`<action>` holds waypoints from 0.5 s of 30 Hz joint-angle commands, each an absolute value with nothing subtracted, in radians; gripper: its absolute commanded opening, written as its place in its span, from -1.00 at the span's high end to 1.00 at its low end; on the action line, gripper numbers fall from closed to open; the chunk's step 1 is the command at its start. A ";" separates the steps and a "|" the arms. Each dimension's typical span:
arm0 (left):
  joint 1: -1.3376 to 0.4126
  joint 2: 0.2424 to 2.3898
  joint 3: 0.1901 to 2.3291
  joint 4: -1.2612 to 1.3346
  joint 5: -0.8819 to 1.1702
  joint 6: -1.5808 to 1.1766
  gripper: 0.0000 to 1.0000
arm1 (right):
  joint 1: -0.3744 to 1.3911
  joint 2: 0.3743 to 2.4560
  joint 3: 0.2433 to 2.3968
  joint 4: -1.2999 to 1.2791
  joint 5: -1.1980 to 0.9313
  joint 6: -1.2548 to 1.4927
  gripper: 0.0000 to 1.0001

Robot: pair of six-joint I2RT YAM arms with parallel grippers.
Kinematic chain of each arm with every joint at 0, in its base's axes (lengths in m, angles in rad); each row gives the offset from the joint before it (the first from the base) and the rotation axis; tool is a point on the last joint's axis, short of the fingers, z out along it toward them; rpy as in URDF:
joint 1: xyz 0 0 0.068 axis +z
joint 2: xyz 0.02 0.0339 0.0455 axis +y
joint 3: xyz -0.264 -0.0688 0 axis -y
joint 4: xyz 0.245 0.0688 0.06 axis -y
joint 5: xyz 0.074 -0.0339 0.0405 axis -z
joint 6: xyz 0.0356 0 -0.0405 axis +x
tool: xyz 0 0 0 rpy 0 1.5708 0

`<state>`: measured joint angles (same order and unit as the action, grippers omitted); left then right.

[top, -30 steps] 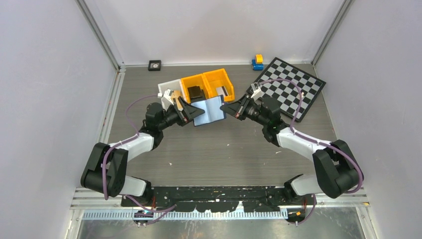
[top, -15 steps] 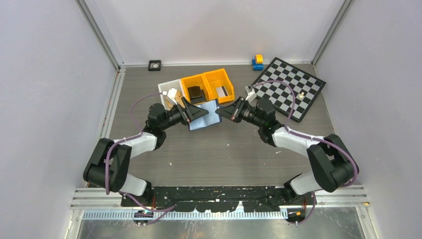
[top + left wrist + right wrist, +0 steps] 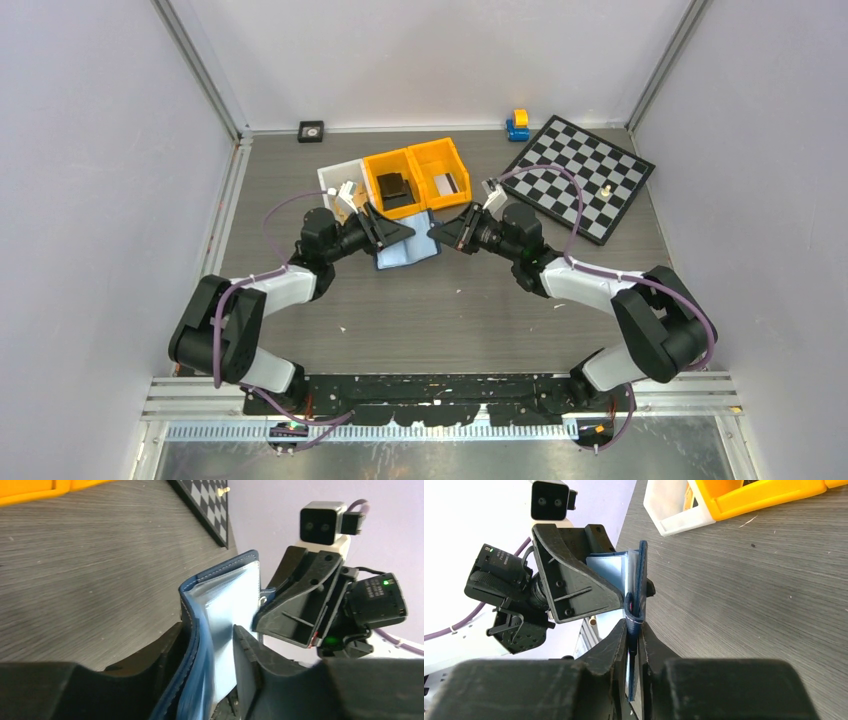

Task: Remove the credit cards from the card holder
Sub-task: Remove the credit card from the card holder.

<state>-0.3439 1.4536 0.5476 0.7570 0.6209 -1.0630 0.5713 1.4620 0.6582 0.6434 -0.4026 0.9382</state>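
The navy card holder [image 3: 405, 255], light blue inside, hangs well above the table's middle between both grippers. My left gripper [image 3: 410, 230] reaches it from the left. In the left wrist view its jaws [image 3: 215, 640] stand on both sides of the card holder [image 3: 240, 595], the navy cover against one finger. My right gripper [image 3: 434, 231] meets it from the right. In the right wrist view its fingertips [image 3: 634, 630] pinch the navy edge of the card holder [image 3: 642, 575]. No credit cards show in the holder; its inside is open to view from above.
Two orange bins [image 3: 415, 160] and a white bin [image 3: 330, 178] stand right behind the holder. One orange bin holds a black block [image 3: 392, 187], the other a pale flat item [image 3: 449, 184]. A chessboard [image 3: 585, 175] lies back right, with a blue-yellow toy [image 3: 517, 124] beside it.
Both grippers drew together toward the middle. The holder went from spread wide to narrower and lower. My left jaws closed in around it.
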 commanded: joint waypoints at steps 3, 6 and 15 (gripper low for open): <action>-0.345 1.397 0.593 0.659 0.607 -1.006 0.46 | 0.578 1.427 0.675 0.660 -0.365 0.906 0.54; -0.344 1.390 0.598 0.632 0.604 -0.995 0.54 | 0.578 1.420 0.677 0.648 -0.359 0.901 0.37; -0.325 1.357 0.589 0.620 0.602 -0.996 0.65 | 0.556 1.411 0.655 0.683 -0.362 0.938 0.06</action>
<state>-0.3382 1.3979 0.5587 0.6067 0.5976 -1.0107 0.5713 1.4464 0.6582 0.6125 -0.3679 0.9199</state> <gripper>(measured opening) 0.388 0.464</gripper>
